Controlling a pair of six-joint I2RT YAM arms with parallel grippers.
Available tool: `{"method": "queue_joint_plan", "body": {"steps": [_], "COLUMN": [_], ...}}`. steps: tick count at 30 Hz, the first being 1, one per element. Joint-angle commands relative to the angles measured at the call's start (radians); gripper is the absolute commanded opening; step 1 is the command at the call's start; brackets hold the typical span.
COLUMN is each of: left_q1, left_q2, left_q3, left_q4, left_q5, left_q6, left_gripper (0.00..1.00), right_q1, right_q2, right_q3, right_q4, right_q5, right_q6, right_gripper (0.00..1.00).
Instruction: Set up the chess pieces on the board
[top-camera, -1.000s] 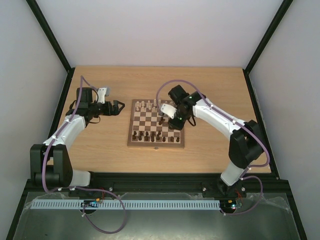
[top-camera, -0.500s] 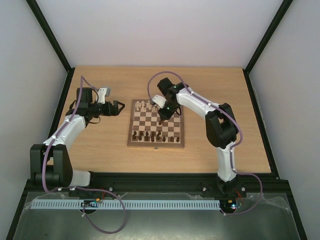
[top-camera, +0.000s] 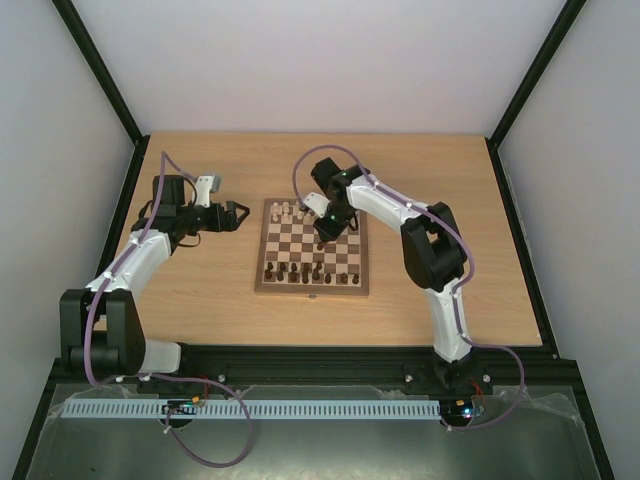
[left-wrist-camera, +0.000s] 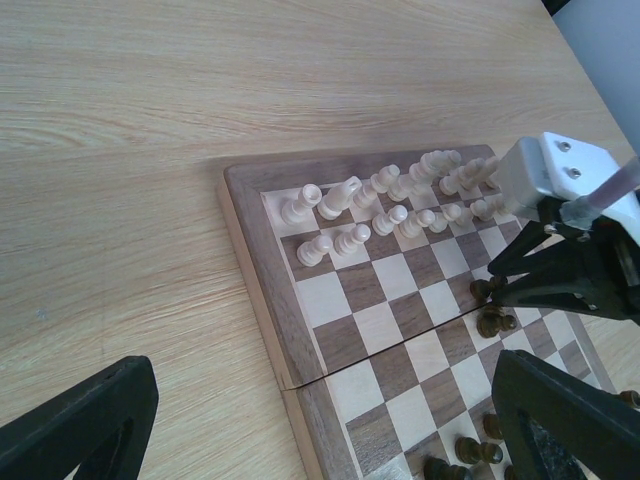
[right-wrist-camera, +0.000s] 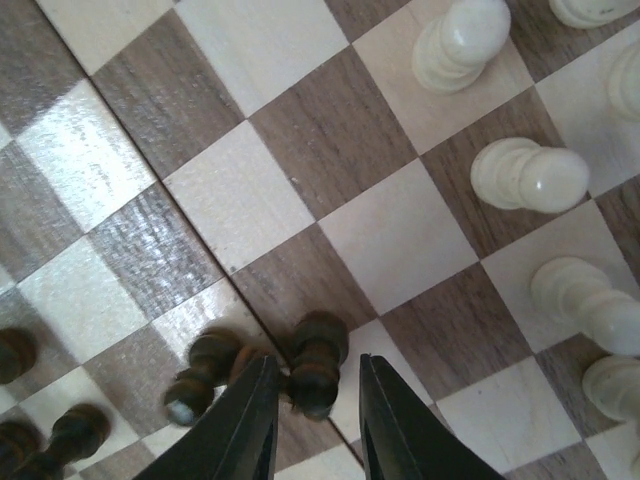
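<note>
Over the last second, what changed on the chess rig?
The right arm folded in, its elbow swinging left toward the chessboard. The right gripper shifted slightly left and farther over it. Its jaws now straddle a dark pawn; whether they grip it is unclear. Unchanged: left gripper open, parked left of the board; other pieces as before.

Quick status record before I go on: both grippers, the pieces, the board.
left gripper: open, empty, over the table left of the board
right gripper: over mid-board, fingers either side of one dark piece; grip not confirmed
cream pieces: standing in the far rows
dark pieces: mostly near rows, a few mid-board
</note>
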Motion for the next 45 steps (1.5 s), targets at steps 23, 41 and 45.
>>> {"method": "queue_joint_plan", "body": {"steps": [23,41,45], "left_q1": [-0.038,-0.055,-0.07], "left_q2": [0.051,0.066,0.057], "left_q3": [0.078,0.094,0.097], "left_q4": [-0.063,-0.041,-0.049], "left_q5": [-0.004,0.007,-0.001], "left_q6": [0.088,0.054,0.065], "left_gripper": [0.93,0.93,0.94], "right_q1": [-0.037,-0.036,-0.025], "right_q2": [-0.164,-0.333,-0.324], "right_q3": [-0.082,-0.418,-0.465], "right_q4": [-0.05,-0.057,-0.031], "right_q5": [0.087,-0.005,0.022], "right_q6": [0.01,-0.178,-0.185], "right_gripper": [0.06,0.08,0.09]}}
